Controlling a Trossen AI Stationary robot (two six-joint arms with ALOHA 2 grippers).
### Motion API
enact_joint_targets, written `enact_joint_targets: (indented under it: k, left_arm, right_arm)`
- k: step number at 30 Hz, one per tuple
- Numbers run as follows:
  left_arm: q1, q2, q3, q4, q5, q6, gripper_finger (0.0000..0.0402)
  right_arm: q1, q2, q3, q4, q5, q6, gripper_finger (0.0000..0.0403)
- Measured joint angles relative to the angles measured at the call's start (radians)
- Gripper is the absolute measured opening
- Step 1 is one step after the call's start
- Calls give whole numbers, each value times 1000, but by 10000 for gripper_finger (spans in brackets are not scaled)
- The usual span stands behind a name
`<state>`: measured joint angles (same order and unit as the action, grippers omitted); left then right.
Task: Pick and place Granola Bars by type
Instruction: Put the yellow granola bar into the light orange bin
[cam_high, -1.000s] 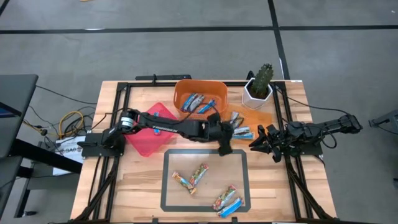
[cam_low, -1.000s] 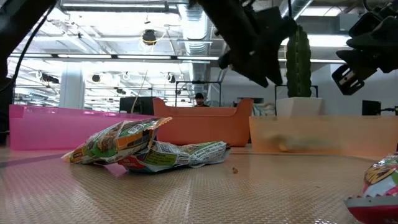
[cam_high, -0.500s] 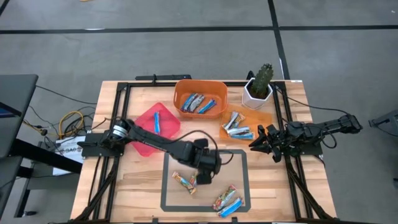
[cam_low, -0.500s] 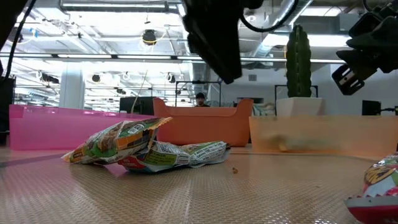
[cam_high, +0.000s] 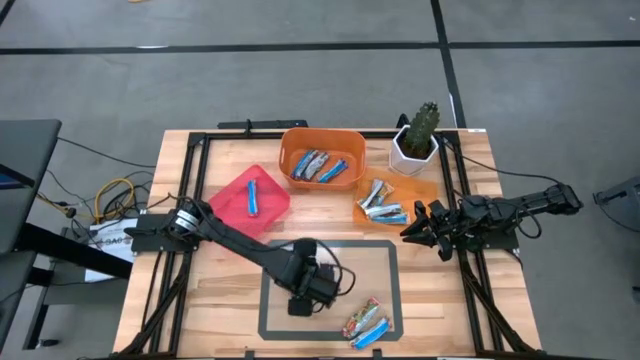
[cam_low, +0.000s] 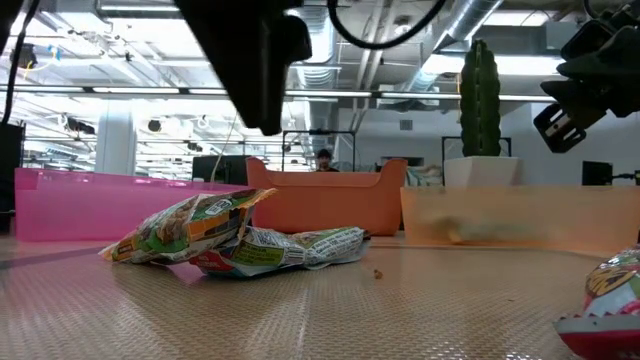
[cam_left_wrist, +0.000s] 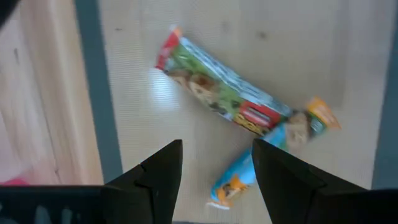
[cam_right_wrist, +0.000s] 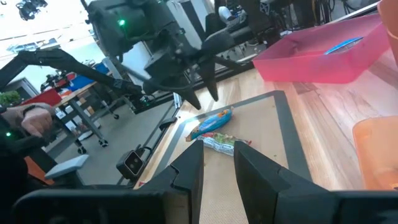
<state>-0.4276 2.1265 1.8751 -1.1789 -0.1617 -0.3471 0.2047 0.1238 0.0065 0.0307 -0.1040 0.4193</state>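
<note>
Lower centre of the high view: left hand (cam_high: 303, 297), fingers apart, poised above two multicoloured Granola Bars (cam_left_wrist: 239, 112) on the table (cam_high: 230, 280). Best practice: descend straddling one bar across its width, then close. Right hand (cam_high: 424, 228), fingers slightly apart, waits at right.

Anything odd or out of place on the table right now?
Nothing stands out. The left gripper hovers open over two multicoloured wrapped bars on the grey-framed mat; sorted bars lie in the orange bin and pink bin.
</note>
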Motion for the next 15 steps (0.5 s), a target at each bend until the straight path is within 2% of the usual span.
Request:
enact_joint_targets:
  k: [5, 10, 15]
  left_arm:
    - [-58, 0, 0, -11, 8, 96, 187]
    - [-83, 0, -3, -49, 7, 120, 187]
    - [-96, 0, -58, -26, 16, 153, 187]
  right_arm:
    - [0, 0, 0, 0, 0, 0, 82]
    - [0, 0, 0, 0, 0, 0, 82]
    - [0, 0, 0, 0, 0, 0, 82]
